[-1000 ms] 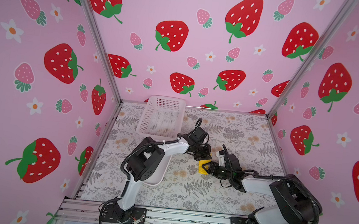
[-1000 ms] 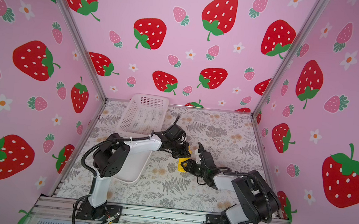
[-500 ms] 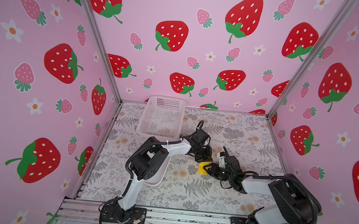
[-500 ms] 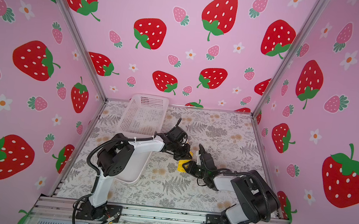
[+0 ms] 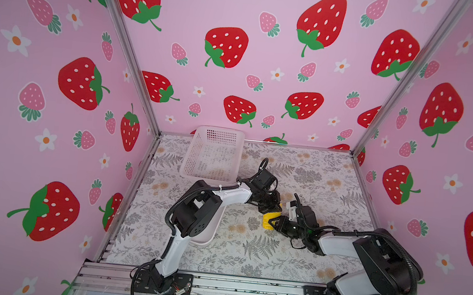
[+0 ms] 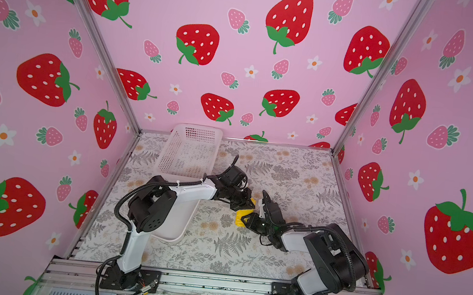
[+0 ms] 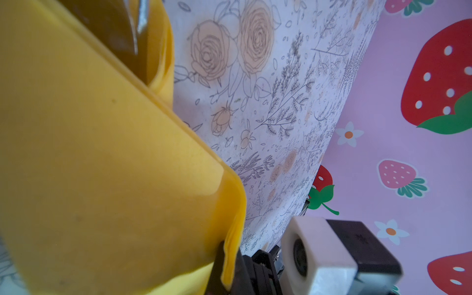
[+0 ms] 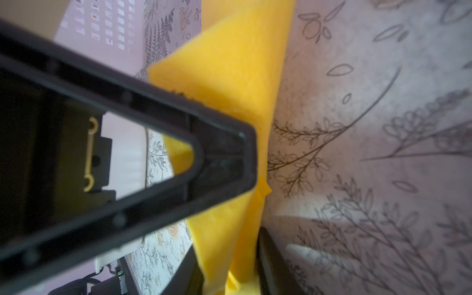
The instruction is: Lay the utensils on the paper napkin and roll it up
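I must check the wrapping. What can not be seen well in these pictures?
The utensils: left wrist view shows one dark shiny sliver inside the paper napkin; the roll hides the rest.
Right gripper: tiny in both top views, blurred in the right wrist view; its hold on the napkin is unclear.
White tray: the left arm covers most of it in both top views.

I see a plain yellow napkin (image 5: pixel 269 219), a white surface (image 5: pixel 316 174) printed with grey ferns and tan roses, pink walls (image 5: pixel 244 5) with red strawberries, a white mesh basket (image 5: pixel 214 152) and white tray (image 5: pixel 209 238)
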